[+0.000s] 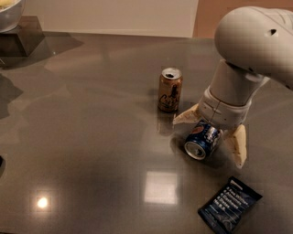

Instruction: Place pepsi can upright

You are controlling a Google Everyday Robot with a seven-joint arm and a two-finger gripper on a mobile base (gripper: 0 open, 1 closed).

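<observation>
The pepsi can (203, 140), dark blue with silver ends, lies on its side on the dark table (91, 137), its open end toward the camera. My gripper (211, 135) hangs straight over it, fingers spread wide. One cream finger (186, 117) is at the can's upper left and the other finger (236, 143) is at its right. The fingers straddle the can without closing on it. The arm's wrist hides the can's far end.
A brown-gold can (170, 89) stands upright just left of and behind the gripper. A flat dark blue snack wrapper (229, 204) lies at the front right. A bowl (9, 11) on a dark block sits at the far left corner.
</observation>
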